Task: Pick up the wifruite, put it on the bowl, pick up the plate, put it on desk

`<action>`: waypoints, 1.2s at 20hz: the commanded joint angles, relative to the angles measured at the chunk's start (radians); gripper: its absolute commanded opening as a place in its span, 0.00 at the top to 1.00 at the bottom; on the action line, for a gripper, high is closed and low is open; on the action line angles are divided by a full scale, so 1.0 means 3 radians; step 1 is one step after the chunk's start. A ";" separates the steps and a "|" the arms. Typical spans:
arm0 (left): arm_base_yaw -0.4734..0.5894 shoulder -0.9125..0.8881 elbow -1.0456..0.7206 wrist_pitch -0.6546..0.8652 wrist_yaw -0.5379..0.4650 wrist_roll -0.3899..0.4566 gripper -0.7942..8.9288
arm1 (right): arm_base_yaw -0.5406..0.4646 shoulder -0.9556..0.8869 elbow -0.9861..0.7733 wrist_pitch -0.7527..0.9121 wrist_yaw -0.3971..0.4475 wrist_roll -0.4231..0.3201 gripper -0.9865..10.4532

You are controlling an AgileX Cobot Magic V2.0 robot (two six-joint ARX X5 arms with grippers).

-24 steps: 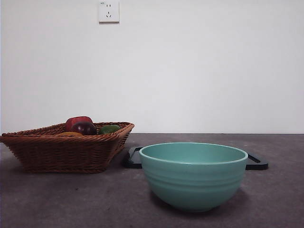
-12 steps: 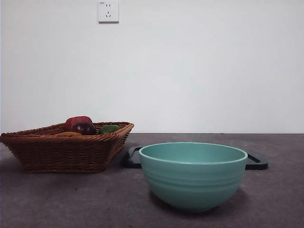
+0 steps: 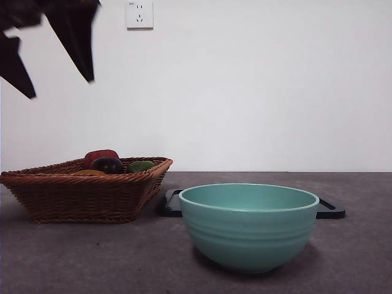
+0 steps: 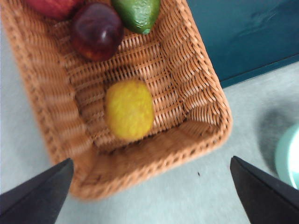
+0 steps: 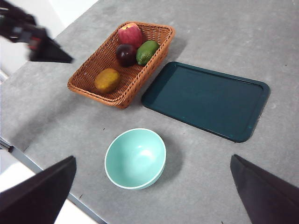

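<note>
The wifruite, a small oval orange-brown fruit, lies in the brown wicker basket. It also shows in the right wrist view, and only its top shows in the front view. The teal-green bowl stands empty on the desk, also seen from above. My left gripper is open and empty, high above the basket's near end; it shows at the top left of the front view. My right gripper is open and empty, high above the table.
The basket also holds a red fruit, a dark purple fruit and a green fruit. A flat dark rectangular tray lies empty beside the basket, behind the bowl. The table's edge runs near the bowl.
A gripper has come into the front view at the top left, above the basket. The bowl, basket and tray have not moved.
</note>
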State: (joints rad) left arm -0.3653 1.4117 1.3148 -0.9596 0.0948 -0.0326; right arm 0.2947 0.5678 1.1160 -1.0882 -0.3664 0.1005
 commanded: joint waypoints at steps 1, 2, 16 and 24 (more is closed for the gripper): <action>-0.0076 0.0298 0.0141 0.0072 -0.0034 0.0144 0.18 | 0.0017 0.0010 0.0064 0.0032 -0.0010 -0.0025 0.43; -0.0111 0.0412 0.0168 0.0108 -0.0085 0.0177 0.18 | 0.0017 0.0010 0.0064 0.0032 -0.0010 -0.0025 0.43; -0.0195 0.1392 0.0216 0.0627 -0.0505 0.0134 0.18 | 0.0017 0.0010 0.0064 -0.0070 -0.0010 -0.0025 0.43; -0.0126 0.1616 0.0220 0.0664 -0.0504 -0.0135 0.24 | 0.0017 0.0010 0.0064 -0.0145 -0.0010 -0.0024 0.43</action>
State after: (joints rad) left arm -0.3981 1.8809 1.3556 -0.7628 -0.0540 -0.0532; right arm 0.2947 0.5678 1.1160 -1.1381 -0.3668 0.1005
